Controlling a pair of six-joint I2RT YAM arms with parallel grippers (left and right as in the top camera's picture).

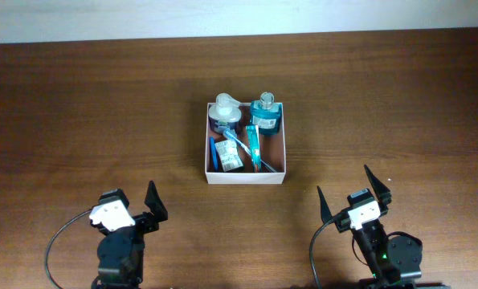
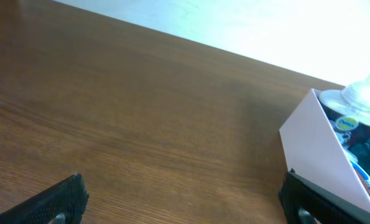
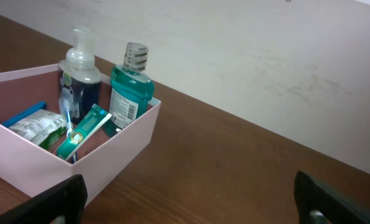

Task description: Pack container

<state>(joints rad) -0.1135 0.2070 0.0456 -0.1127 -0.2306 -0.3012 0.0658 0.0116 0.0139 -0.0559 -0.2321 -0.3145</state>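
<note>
The container (image 1: 245,177), a square white-walled box with a reddish-brown inside, sits mid-table. In it stand a dark blue pump bottle (image 1: 225,115) and a teal bottle (image 1: 265,114); a teal toothpaste tube (image 1: 254,147), a toothbrush and a small packet (image 1: 229,160) lie in front of them. My left gripper (image 1: 132,199) is open near the front edge, left of the box. My right gripper (image 1: 349,193) is open at the front right. In the left wrist view the container's wall (image 2: 315,149) shows at the right. The right wrist view shows the container (image 3: 119,143) at the left, with its contents.
Bare brown wood table (image 1: 78,120) surrounds the box on all sides. A pale wall runs behind the table's far edge (image 3: 265,68). Black cables loop beside each arm's base at the front edge.
</note>
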